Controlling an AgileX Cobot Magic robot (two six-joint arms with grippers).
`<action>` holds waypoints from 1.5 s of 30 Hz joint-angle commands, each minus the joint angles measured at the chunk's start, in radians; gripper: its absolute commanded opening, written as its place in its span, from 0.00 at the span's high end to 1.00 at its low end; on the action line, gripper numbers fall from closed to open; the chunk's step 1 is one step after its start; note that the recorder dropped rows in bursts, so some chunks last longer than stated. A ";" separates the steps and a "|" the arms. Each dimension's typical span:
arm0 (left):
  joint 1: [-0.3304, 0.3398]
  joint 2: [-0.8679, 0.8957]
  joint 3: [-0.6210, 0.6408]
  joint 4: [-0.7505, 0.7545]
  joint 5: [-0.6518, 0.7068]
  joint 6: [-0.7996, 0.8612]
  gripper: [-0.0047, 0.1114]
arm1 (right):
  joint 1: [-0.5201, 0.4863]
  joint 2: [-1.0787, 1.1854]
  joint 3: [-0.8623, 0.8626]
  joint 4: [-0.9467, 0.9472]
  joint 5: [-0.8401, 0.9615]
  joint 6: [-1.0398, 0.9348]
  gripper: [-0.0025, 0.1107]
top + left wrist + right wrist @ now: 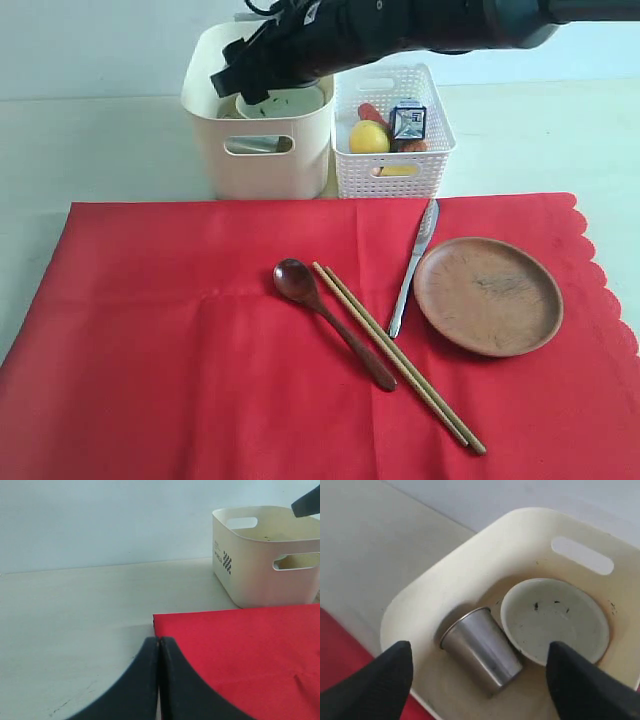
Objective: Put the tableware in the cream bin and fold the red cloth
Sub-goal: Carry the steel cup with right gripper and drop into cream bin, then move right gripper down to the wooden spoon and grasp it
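I see my right gripper (485, 680) wide open above the cream bin (470, 555), which holds the steel cup (480, 647) and the speckled bowl (555, 617). My left gripper (159, 680) is closed on nothing, held up in the air.

Right hand (479, 652) spread wide, empty; right arm (420, 22) stretched across leftward; left hand (159, 647) pinched closed.

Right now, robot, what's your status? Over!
Left gripper shut, empty, up in the air. Right gripper open above cream bin; steel cup, bowl inside. On cloth: spoon, chopsticks, knife, plate. Nothing blocking.
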 commanded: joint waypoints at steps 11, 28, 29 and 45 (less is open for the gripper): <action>-0.004 -0.006 0.000 0.005 -0.004 -0.005 0.94 | -0.004 -0.206 0.021 -0.069 0.263 -0.001 0.60; -0.004 -0.006 0.000 0.005 -0.004 -0.005 0.94 | -0.004 -0.527 0.461 -0.069 0.036 0.026 0.98; -0.004 -0.006 0.000 0.005 -0.004 -0.005 0.94 | -0.004 -0.549 0.487 -0.069 0.036 0.026 0.98; -0.004 -0.006 0.000 0.005 -0.004 -0.005 0.94 | -0.004 -0.540 0.775 -0.023 0.091 0.028 0.98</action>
